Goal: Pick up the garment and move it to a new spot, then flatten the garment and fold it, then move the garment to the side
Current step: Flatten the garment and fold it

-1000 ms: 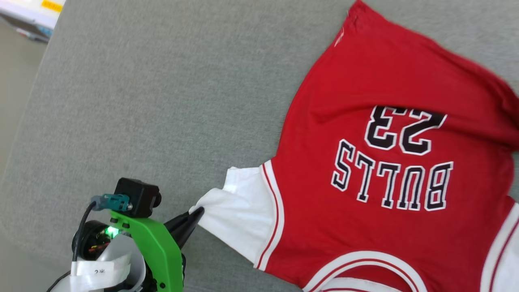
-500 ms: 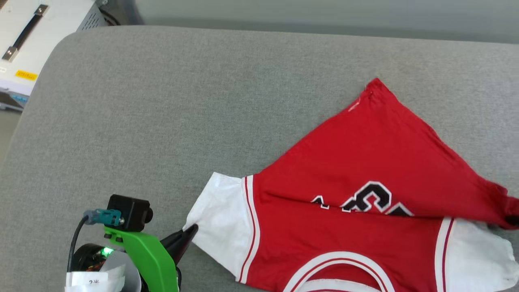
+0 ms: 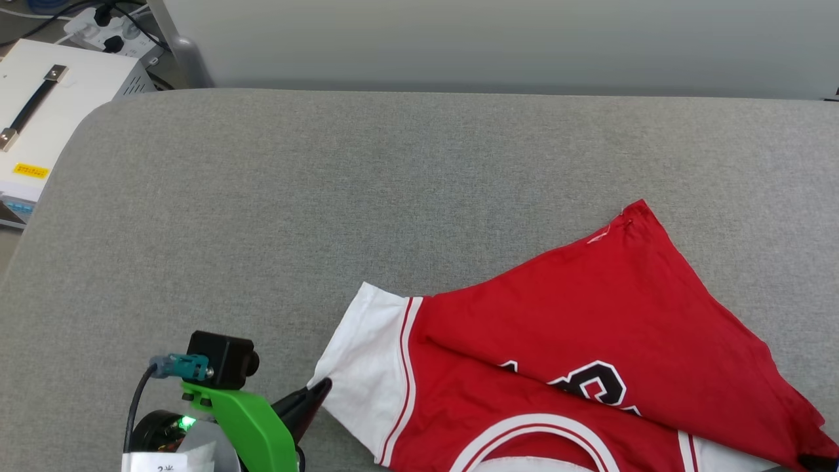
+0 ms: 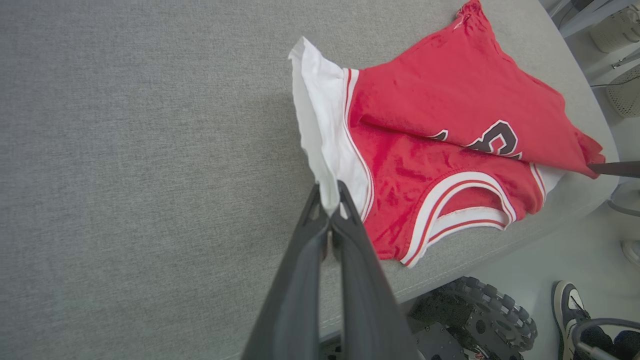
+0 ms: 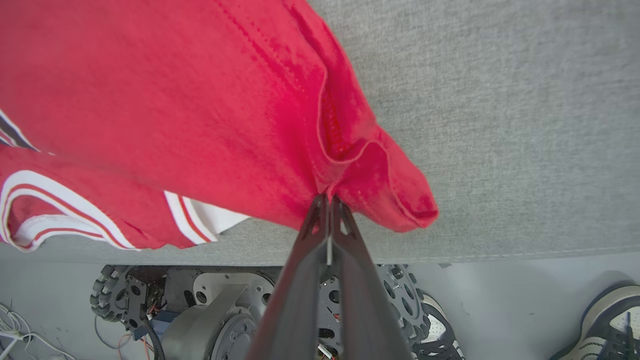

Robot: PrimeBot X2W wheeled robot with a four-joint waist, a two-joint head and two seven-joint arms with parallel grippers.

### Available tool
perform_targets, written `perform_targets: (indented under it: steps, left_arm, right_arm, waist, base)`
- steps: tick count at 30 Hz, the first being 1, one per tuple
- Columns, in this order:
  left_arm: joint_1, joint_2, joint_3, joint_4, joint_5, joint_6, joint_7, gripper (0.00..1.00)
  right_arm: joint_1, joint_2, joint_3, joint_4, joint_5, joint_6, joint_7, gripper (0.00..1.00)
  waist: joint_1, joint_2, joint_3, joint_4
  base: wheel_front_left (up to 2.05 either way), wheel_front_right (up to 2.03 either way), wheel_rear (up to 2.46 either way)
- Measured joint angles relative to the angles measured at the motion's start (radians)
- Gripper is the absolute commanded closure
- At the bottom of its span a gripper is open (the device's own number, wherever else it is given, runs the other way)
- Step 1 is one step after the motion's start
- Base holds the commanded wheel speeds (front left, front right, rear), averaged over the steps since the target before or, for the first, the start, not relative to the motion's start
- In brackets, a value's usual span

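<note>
**Both claws grip the shirt, half doubled over**

The shirt (image 3: pixel 590 308) lies on the near right part of the grey desk (image 3: pixel 262 196), with its collar at the near edge. Its red lower half is thrown back over the chest and hides most of the lettering.

The left claw (image 4: pixel 328 192) is clenched on the near corner of the white sleeve (image 4: pixel 325 95). The right claw (image 5: pixel 328 199) is clenched on a red hemmed corner at the shirt's right end. Holding two far-apart corners probably keeps the thin cloth stretched, so it can be dragged or spread without bunching.

The left arm sits low at the near left, its fingers slanting right and away towards the sleeve. The right arm reaches in over the near edge of the desk, fingers pointing away. The pinched corner puckers into a small pocket around the tips.
</note>
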Motion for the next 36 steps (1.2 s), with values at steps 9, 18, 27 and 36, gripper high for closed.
perform_targets:
  steps: [9, 18, 27, 36]
  left_arm:
    - [-0.003, -0.006, -0.007, 0.008, 0.005, -0.007, -0.014, 1.0]
    - [-0.026, -0.004, -0.017, -0.018, 0.016, -0.017, -0.014, 1.0]
    - [-0.074, -0.007, -0.037, -0.05, 0.027, -0.036, -0.014, 1.0]
    - [-0.116, -0.031, -0.064, -0.039, 0.036, -0.06, -0.032, 1.0]
  right_arm:
    - [-0.024, -0.032, 0.048, -0.086, 0.022, 0.0, -0.001, 0.0]
    - [-0.224, -0.052, 0.117, -0.219, 0.037, 0.0, 0.098, 0.0]
    - [-0.486, -0.069, 0.193, -0.091, -0.028, 0.0, 0.122, 0.0]
    - [-0.637, -0.119, 0.256, 0.081, -0.091, 0.0, 0.098, 0.0]
  waist:
    - [0.0, 0.0, 0.013, 0.013]
    - [0.0, 0.0, 0.059, 0.05]
    - [0.0001, 0.0, 0.158, 0.11]
    - [0.0001, 0.0, 0.248, 0.186]
  base:
    - [0.0, 0.0, 0.0]
    - [0.0, 0.0, 0.0]
    - [0.0, 0.0, 0.0]
    - [0.0, 0.0, 0.0]
